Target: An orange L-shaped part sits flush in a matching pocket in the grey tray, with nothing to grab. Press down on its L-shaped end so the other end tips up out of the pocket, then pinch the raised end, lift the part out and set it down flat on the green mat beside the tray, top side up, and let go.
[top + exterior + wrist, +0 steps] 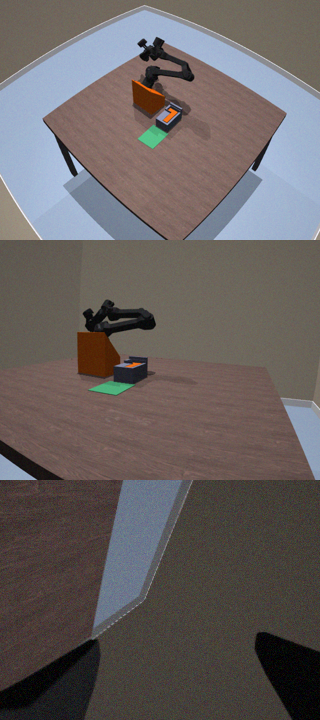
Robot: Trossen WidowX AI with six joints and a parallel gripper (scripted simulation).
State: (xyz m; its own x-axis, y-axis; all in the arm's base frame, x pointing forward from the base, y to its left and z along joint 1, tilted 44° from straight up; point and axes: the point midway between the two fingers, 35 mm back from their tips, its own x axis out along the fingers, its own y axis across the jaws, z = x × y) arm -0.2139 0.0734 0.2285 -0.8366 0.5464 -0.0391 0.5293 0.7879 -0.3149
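The orange L-shaped part (pixel 170 116) (pixel 133 365) lies flat in the pocket of the grey tray (pixel 161 125) (pixel 123 374). Its L-shaped end is at the tray's far end, by the raised walls; its straight end points toward the mat. The green mat (pixel 152 138) (pixel 111 389) lies flat on the table just beyond the tray's near end, with nothing on it. My gripper (pixel 178 644) is open and empty, its two dark fingers wide apart in the wrist view. It is high up above the arm's base, well away from the tray; the wrist view shows neither part nor tray.
A tall orange block (pixel 146 100) (pixel 90 353) with a sloping top stands on the wooden table (pixel 144 175) (pixel 193 420), between the arm's base and the tray's left side. It rises well above the tray. The arm's folded elbow (pixel 189 74) (pixel 147 320) hangs over the table at the right.
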